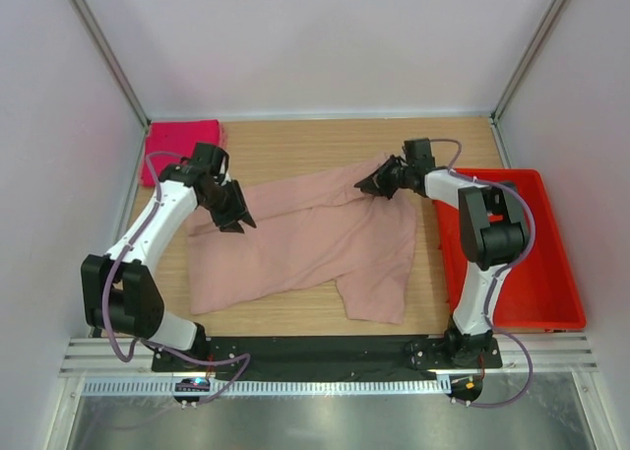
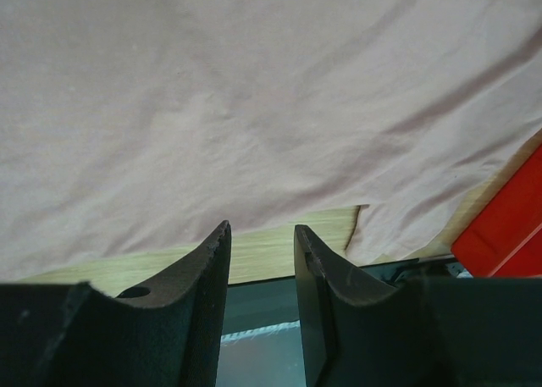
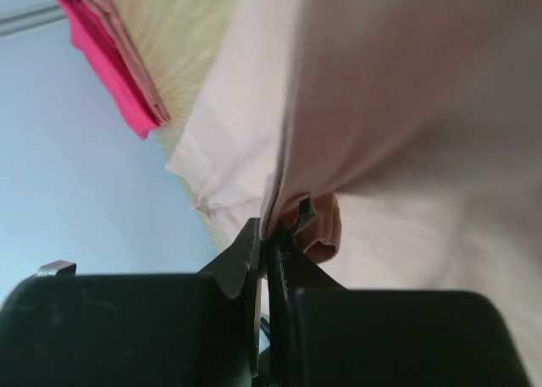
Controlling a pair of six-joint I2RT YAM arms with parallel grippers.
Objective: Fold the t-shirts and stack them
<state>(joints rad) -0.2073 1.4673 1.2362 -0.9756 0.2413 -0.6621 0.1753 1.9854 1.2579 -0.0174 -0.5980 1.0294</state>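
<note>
The pale pink t-shirt (image 1: 305, 238) lies spread and rumpled across the middle of the wooden table; it fills the left wrist view (image 2: 254, 107) and the right wrist view (image 3: 406, 91). The magenta t-shirt (image 1: 182, 145) lies folded at the far left corner and shows in the right wrist view (image 3: 106, 61). My left gripper (image 1: 236, 219) is open and empty, hovering over the pale shirt's upper left edge (image 2: 261, 230). My right gripper (image 1: 372, 186) is shut on the pale shirt's far right edge (image 3: 273, 234), pinching a fold of cloth.
A red plastic bin (image 1: 532, 258) stands at the right of the table, its corner in the left wrist view (image 2: 508, 226). Light walls close in the back and sides. A black strip (image 1: 315, 350) runs along the table's near edge.
</note>
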